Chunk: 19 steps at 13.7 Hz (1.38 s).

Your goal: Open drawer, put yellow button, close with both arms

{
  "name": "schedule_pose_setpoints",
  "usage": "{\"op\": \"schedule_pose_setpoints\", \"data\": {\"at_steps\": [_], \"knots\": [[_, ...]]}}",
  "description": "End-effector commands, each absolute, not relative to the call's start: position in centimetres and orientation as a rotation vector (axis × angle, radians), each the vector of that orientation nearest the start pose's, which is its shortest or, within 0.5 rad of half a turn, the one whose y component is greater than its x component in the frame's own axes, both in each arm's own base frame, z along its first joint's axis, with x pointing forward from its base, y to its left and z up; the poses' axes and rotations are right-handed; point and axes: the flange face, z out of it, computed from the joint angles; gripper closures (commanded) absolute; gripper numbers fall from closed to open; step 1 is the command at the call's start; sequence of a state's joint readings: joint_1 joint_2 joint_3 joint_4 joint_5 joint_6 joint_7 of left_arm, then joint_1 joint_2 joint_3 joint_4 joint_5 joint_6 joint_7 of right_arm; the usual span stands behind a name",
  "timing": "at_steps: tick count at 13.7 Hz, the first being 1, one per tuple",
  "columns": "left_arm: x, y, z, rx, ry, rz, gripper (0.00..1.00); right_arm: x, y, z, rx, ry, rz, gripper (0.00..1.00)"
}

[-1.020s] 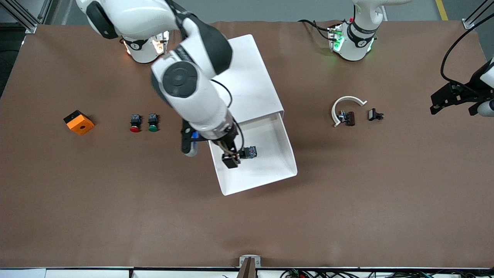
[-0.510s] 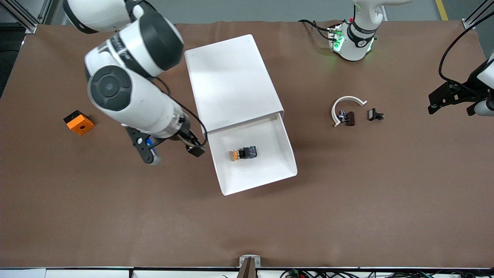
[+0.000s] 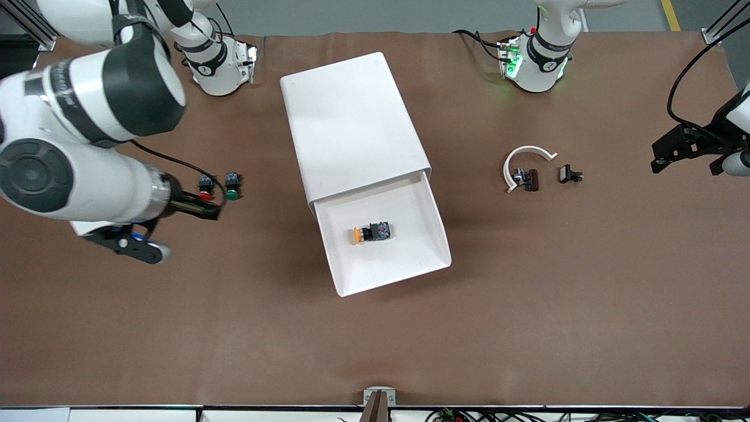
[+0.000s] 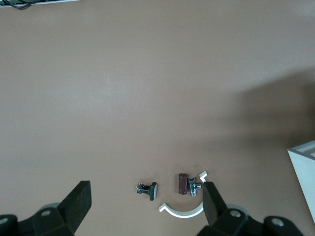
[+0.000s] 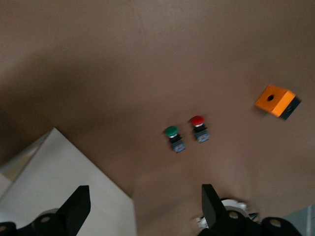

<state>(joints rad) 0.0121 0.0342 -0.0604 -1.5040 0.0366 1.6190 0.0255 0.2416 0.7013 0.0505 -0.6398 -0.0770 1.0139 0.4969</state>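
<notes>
Closing comes next, by my read: yellow button (image 3: 362,234) lies on its side in the pulled-out drawer (image 3: 436,243), frame centre. Your right gripper (image 3: 202,211), centre-left, is open, empty, nearer. Left gripper (image 3: 685,153), right edge, open, waiting.

no readable text, labels, numbers or signs anywhere

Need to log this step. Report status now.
Both grippers open: right gripper over the red and green buttons, left gripper waiting at its table end. Yellow button in open drawer. Nothing blocking.
</notes>
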Motion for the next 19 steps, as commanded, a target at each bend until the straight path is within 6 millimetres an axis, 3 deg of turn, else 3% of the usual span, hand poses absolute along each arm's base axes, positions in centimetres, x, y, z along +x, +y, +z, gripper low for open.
{"op": "schedule_pose_setpoints", "data": {"at_steps": [1, 3, 5, 9, 11, 16, 18, 19], "knots": [[57.0, -2.2, 64.7, -3.113, 0.131, -0.117, 0.0, 64.1, 13.0, 57.9, -3.314, 0.073, 0.514, 0.0], [57.0, -2.2, 64.6, -3.112, 0.121, -0.115, 0.0, 64.2, 10.7, 57.9, -3.32, -0.032, 0.55, 0.0], [57.0, -2.3, 64.5, -3.111, 0.112, -0.113, 0.0, 64.7, 8.6, 57.9, -3.308, -0.024, 0.541, 0.0], [57.0, -2.3, 64.5, -3.111, 0.109, -0.113, 0.0, 64.7, 7.7, 57.9, -3.343, 0.019, 0.558, 0.0], [57.0, -2.3, 64.5, -3.112, 0.107, -0.113, 0.0, 64.0, 7.3, 59.8, -3.409, 0.049, 0.511, 0.0], [57.0, -2.3, 64.5, -3.112, 0.104, -0.111, 0.0, 63.0, 6.4, 61.3, -3.326, 0.062, 0.518, 0.0], [57.0, -2.2, 64.5, -3.11, 0.104, -0.113, 0.0, 62.8, 4.9, 61.7, -3.278, 0.076, 0.518, 0.0], [57.0, -2.2, 64.5, -3.11, 0.104, -0.113, 0.0, 62.6, 2.8, 62.4, -3.216, 0.086, 0.501, 0.0]]}}
